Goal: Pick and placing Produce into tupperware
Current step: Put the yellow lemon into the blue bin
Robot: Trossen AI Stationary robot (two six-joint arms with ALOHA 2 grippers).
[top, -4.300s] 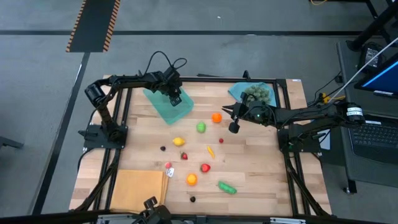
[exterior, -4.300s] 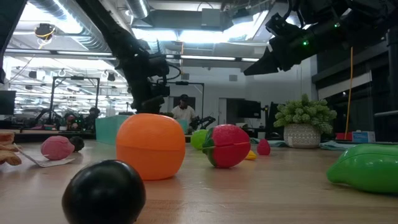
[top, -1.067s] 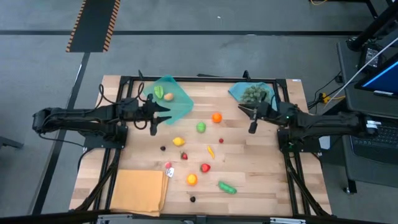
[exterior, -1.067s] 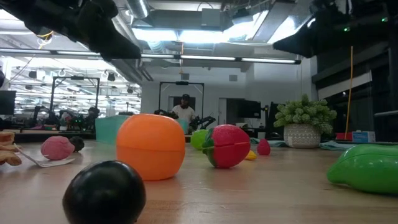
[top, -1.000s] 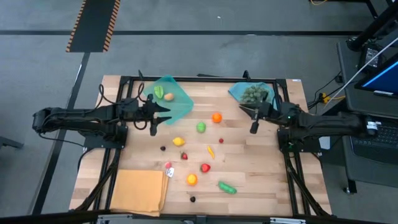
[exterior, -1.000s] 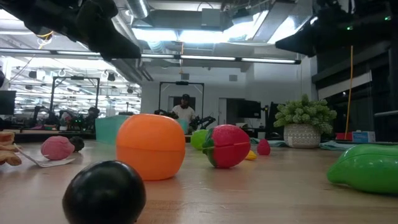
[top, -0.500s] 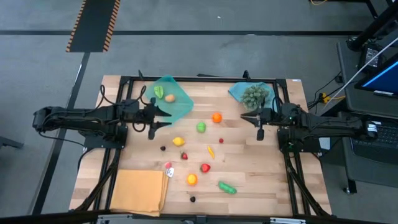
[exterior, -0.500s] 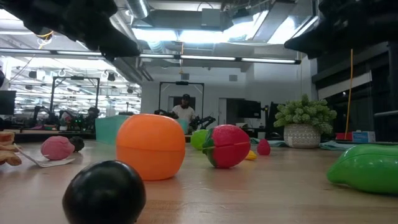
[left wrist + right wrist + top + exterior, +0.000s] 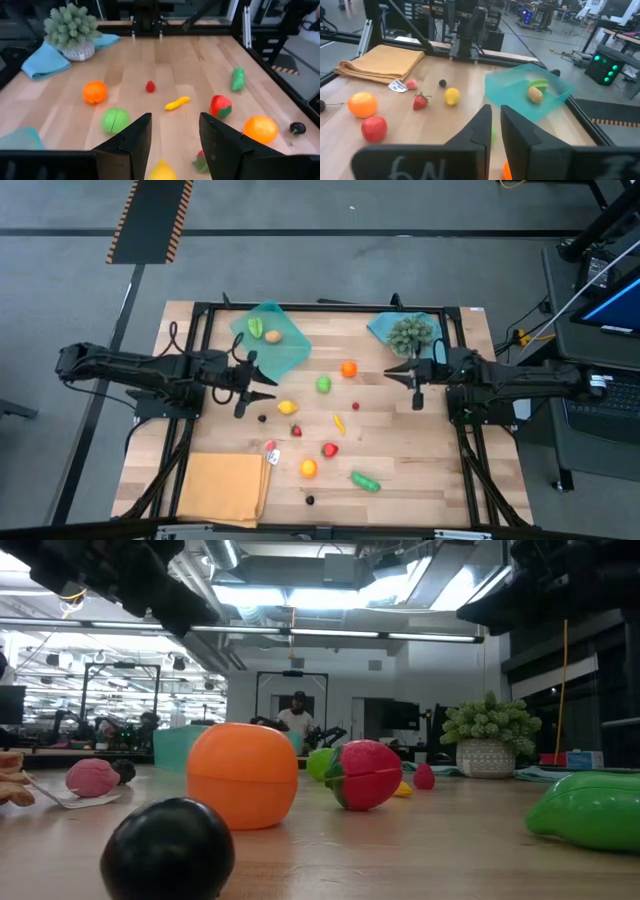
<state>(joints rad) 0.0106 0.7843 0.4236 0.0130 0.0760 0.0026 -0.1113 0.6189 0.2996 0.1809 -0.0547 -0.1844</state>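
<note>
The left gripper (image 9: 247, 385) has pulled back from the tupperware (image 9: 272, 346), its fingers (image 9: 131, 141) parted and empty, a yellow lemon (image 9: 287, 407) just ahead. The right gripper (image 9: 414, 380) hovers with fingers (image 9: 479, 129) pressed together, empty; produce lies scattered across the tabletop (image 9: 400, 450).

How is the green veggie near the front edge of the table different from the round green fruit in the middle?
The green veggie is long and darker green; the round green fruit is ball-shaped and lighter, with a seam down its middle in the left wrist view. The veggie lies beyond the red fruit, the round one beside the orange. Both lie loose on the table, outside the tupperware.
</note>
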